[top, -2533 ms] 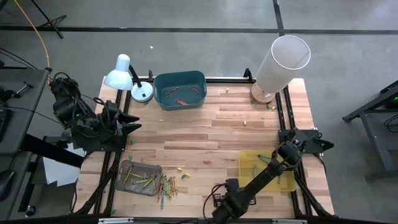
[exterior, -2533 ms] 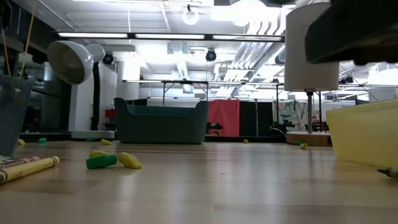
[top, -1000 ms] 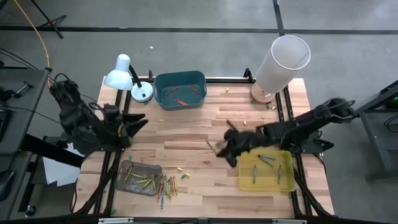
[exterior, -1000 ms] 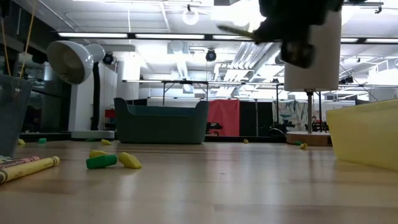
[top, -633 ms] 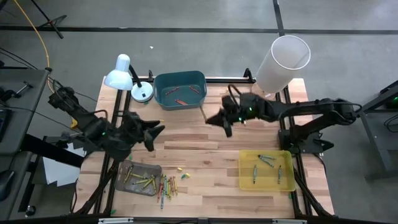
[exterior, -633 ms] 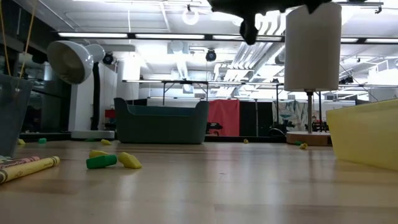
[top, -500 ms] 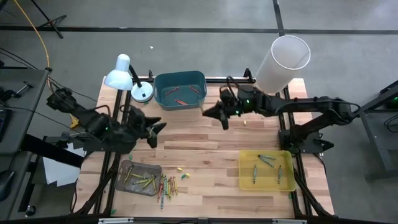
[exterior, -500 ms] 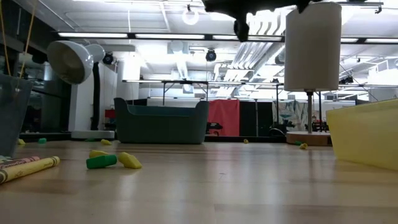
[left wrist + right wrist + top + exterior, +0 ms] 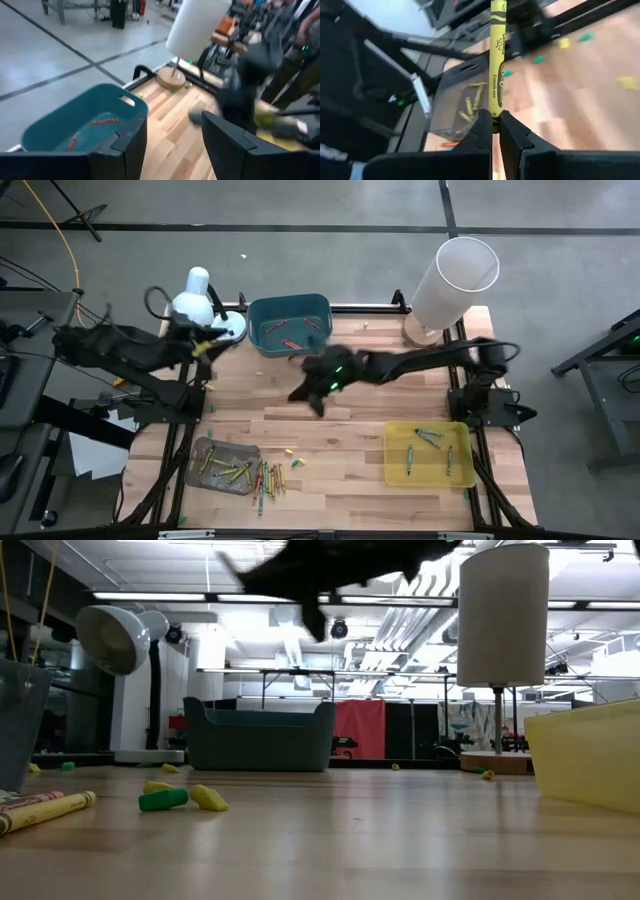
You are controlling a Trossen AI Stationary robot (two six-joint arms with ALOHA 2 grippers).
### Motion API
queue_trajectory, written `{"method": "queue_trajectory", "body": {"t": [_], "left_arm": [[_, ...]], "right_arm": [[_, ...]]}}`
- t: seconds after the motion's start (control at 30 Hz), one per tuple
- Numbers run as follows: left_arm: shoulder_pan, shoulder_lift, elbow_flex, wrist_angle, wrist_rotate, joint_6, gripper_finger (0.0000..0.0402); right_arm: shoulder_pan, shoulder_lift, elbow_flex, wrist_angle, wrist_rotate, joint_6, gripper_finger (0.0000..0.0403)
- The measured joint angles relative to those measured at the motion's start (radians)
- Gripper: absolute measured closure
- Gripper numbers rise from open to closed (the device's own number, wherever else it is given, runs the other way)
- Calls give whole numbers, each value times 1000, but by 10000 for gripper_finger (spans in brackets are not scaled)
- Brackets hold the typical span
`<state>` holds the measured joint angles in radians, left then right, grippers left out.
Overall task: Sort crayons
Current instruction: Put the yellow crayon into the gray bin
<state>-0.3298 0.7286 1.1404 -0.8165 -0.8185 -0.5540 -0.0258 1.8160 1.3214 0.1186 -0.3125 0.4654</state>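
Motion blur is smearing the right claw (image 9: 312, 387) above the desk (image 9: 350, 395) middle, yet it is clenching a yellow crayon (image 9: 496, 60). The left claw (image 9: 170, 145) is hanging released near the teal bin (image 9: 289, 324), which is holding red crayons (image 9: 290, 341). Green sticks are lying in the yellow tray (image 9: 430, 454); yellow ones are filling the grey tray (image 9: 222, 465).

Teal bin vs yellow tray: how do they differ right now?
The teal bin sits at the table's far edge beside the lamp; the yellow tray sits near the front right. The bin holds red crayons, the tray green ones. Both are open-topped and hold few crayons.
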Motion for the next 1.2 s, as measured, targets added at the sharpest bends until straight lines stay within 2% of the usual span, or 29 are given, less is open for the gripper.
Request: {"method": "queue_trajectory", "body": {"t": [0.27, 0.47, 0.67, 0.8, 0.97, 1.1, 1.2], "left_arm": [[10, -110, 1, -2, -3, 16, 229], [10, -110, 0, -9, 6, 1, 229], [9, -90, 0, 1, 32, -97, 229], [9, -50, 0, 7, 31, -169, 229], [9, 22, 0, 7, 32, -227, 229], [9, 85, 0, 17, 32, -277, 229], [9, 119, 0, 55, 47, -290, 229]], "right_arm": [[142, 373, 393, 15, -19, -20, 403], [192, 608, 687, 1, -43, 23, 403], [220, 764, 900, -40, -31, 27, 400], [235, 798, 955, -149, -25, 53, 370], [247, 779, 958, -286, 7, 0, 287], [240, 729, 958, -439, 6, -90, 226], [222, 673, 957, -607, -14, -212, 201]]}}
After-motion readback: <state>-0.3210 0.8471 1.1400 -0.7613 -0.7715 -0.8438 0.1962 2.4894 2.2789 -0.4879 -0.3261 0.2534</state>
